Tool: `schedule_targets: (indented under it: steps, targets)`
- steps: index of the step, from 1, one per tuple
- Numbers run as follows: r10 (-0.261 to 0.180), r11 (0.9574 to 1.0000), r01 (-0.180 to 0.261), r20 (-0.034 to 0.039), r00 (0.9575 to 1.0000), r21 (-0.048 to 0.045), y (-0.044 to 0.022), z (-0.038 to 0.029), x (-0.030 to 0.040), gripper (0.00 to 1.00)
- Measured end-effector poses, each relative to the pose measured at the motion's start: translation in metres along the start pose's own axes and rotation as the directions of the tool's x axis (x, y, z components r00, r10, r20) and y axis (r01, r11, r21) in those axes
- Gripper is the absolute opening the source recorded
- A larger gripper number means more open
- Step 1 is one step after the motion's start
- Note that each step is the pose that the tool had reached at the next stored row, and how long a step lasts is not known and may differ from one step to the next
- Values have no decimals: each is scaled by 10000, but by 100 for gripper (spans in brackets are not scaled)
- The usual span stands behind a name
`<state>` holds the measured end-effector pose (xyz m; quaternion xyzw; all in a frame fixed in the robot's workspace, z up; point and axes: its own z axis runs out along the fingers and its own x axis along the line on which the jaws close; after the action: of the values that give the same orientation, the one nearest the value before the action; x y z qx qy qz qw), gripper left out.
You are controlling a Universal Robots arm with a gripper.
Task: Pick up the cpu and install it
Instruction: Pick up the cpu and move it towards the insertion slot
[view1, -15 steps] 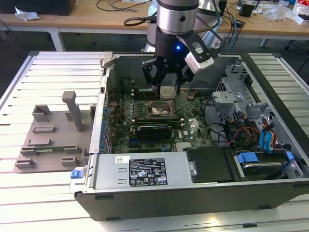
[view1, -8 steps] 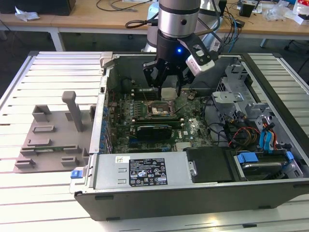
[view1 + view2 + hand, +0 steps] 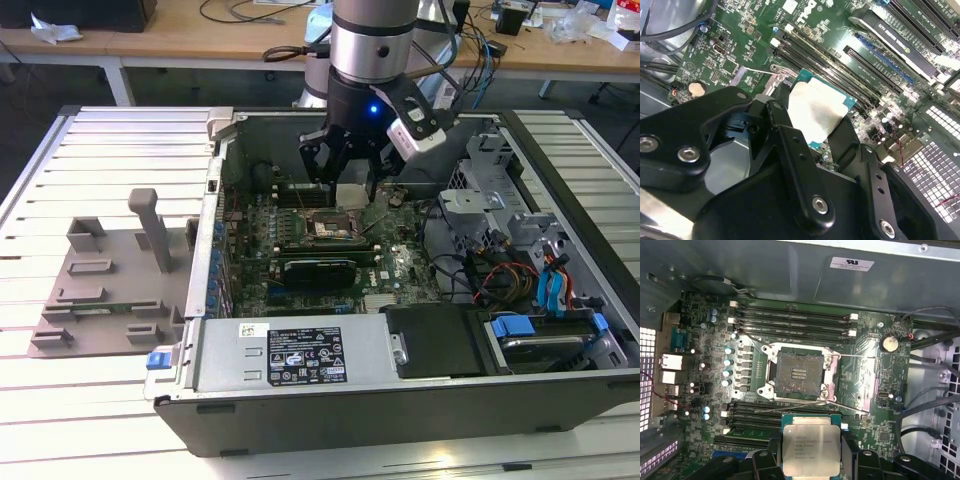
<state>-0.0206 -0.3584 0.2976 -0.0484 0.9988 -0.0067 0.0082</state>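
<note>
cpu [image 3: 811,446] is clamped by its edges between the black fingers [image 3: 849,450] of the gripper [image 3: 811,455]. Its flat silvery lid faces my first wrist view, with a thin green rim showing round it. It's hanging over the green motherboard [image 3: 867,357] inside the open grey metal case [image 3: 300,345], just beside the dark square socket [image 3: 796,374]. That socket sits bare, with a shiny metal frame and thin wire levers around it.
</note>
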Motion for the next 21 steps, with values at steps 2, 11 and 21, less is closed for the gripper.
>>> schedule_targets:
  steps: [2, 11, 21]
  targets:
    - [1, 10000, -1, 0, 10000, -1, -1, 19, -10, 55]
    - [0, 10000, 0, 0, 10000, -1, 132, 163, -25, 55]
    - [0, 10000, 0, 0, 10000, 1, 285, 178, -39, 55]
